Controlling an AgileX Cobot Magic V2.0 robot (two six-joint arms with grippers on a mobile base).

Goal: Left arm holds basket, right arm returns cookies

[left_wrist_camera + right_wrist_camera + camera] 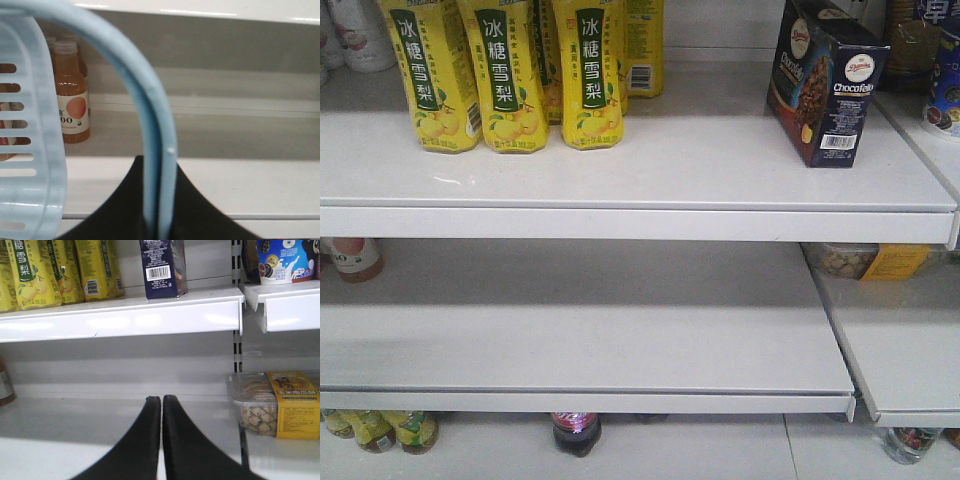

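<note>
The cookies (828, 82) are a dark navy rectangular cardboard carton with crisp folded edges, printed with a round white logo, white "Chocofalo"-style lettering, a chocolate cookie picture and a white barcode panel low on the narrow face. The carton stands upright near the right end of the upper shelf (640, 165), set back from the front edge and turned at an angle; in the right wrist view its barcode face (162, 267) sits just behind the shelf lip. The shelf boards are smooth, glossy white metal with a squared front lip. At the left end of the same shelf stand yellow bottles (510, 70) with shiny film labels and dark green vertical bands. The right gripper (161, 440) shows two smooth matte black tapered fingers pressed together with only a hairline seam between them, holding nothing, well below the carton at the lower shelf level. The basket (30, 150) is light blue moulded plastic with slotted sides; its rounded handle (150, 130) arches up and runs down into the left gripper (159, 220), whose black fingers are clamped on either side of it. Beyond the handle, an orange juice bottle (71, 92) with a white cap stands on a lower shelf.
</note>
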